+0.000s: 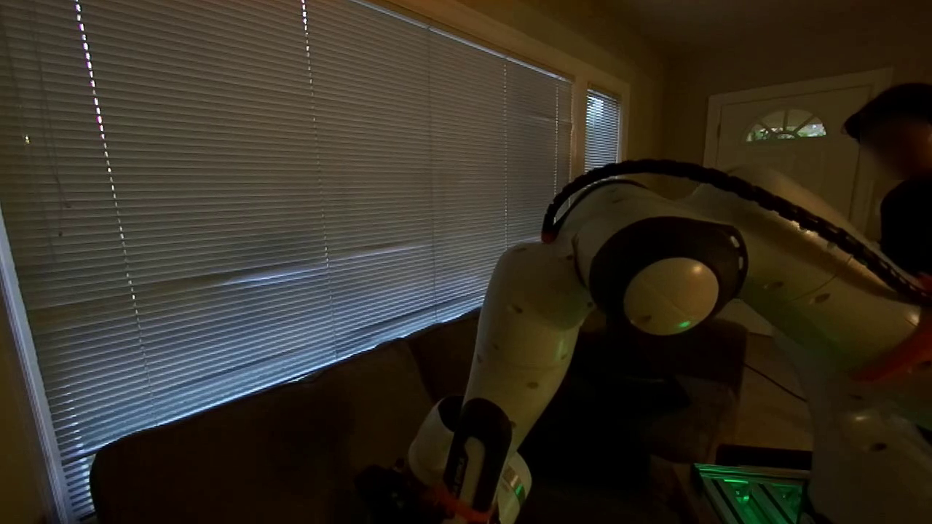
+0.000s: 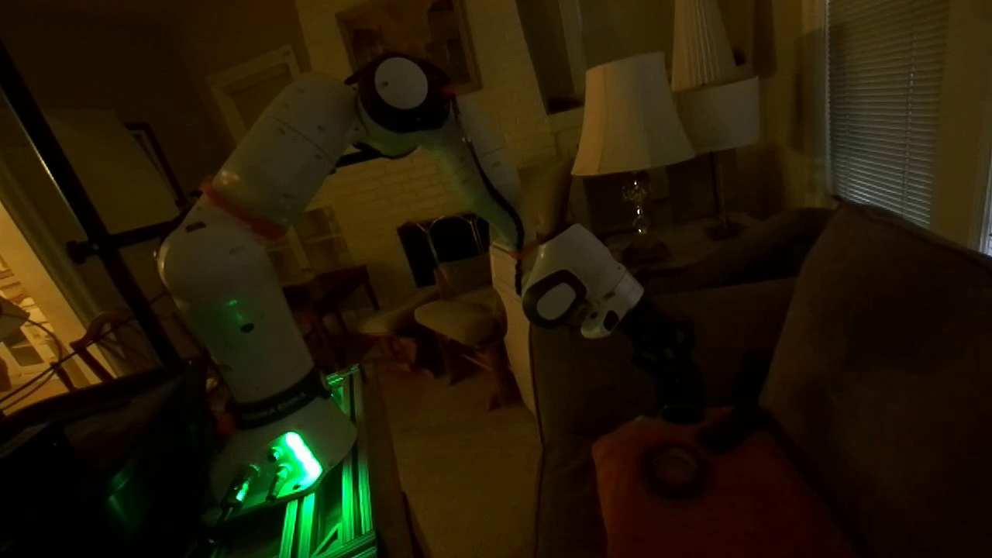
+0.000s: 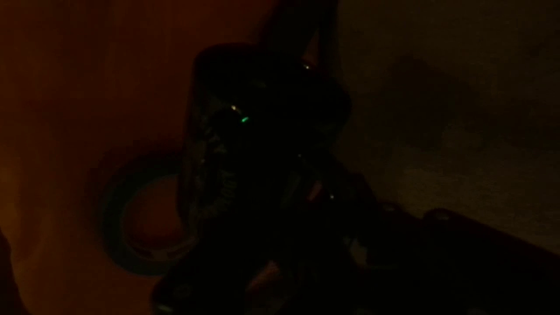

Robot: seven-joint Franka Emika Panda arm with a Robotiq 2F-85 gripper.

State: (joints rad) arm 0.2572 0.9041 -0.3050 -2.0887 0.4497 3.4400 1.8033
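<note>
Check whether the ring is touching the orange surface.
Touching: in an exterior view the ring lies flat on the orange surface, no gap visible.

I see the white arm [image 2: 271,151] standing on its green-lit base [image 2: 310,426] at eight o'clock. At four o'clock its closed jaws slant down near an orange object [image 2: 697,527], on which lies a dark ring [image 2: 653,470]. At one o'clock stands a pale lamp [image 2: 632,116].

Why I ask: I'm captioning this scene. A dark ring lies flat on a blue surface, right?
The color is wrong: the surface is orange, not blue, as an exterior view shows. The dark ring does lie flat on it.
</note>
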